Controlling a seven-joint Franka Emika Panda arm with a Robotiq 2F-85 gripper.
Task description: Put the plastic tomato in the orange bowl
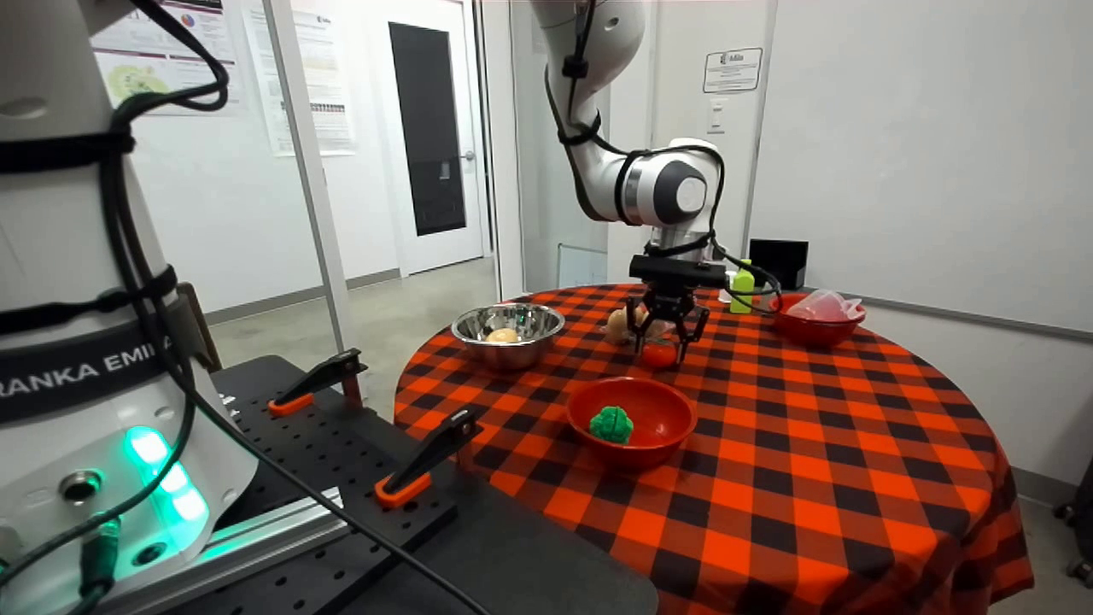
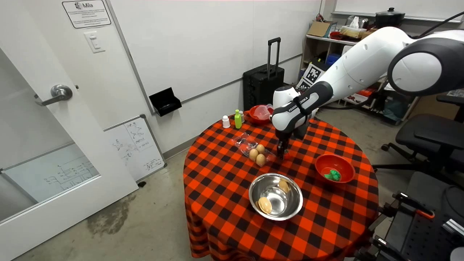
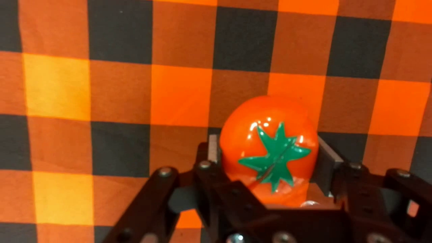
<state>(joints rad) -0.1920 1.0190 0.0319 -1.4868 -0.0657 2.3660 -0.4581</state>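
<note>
The plastic tomato [image 3: 263,114] is a glossy red-orange ball with a green star on top. In the wrist view my gripper [image 3: 271,152] has one finger pad on each side of it, snug against it. In an exterior view the tomato [image 1: 658,355] sits between the fingertips of my gripper [image 1: 660,357], low over the tablecloth. I cannot tell whether it touches the cloth. It is mostly hidden behind the gripper [image 2: 281,155] in an exterior view. The orange bowl [image 1: 670,420], with a green item inside, stands nearer the robot base; it also shows in an exterior view [image 2: 344,167].
A shiny metal bowl [image 2: 295,201] with pale beige pieces stands nearby. Several beige eggs [image 2: 260,159] and a clear plastic carton [image 2: 244,143] lie beside the gripper. A pinkish-red bowl [image 1: 815,331], a green bottle [image 2: 237,120] and a white bottle [image 2: 226,121] stand near the table's edge.
</note>
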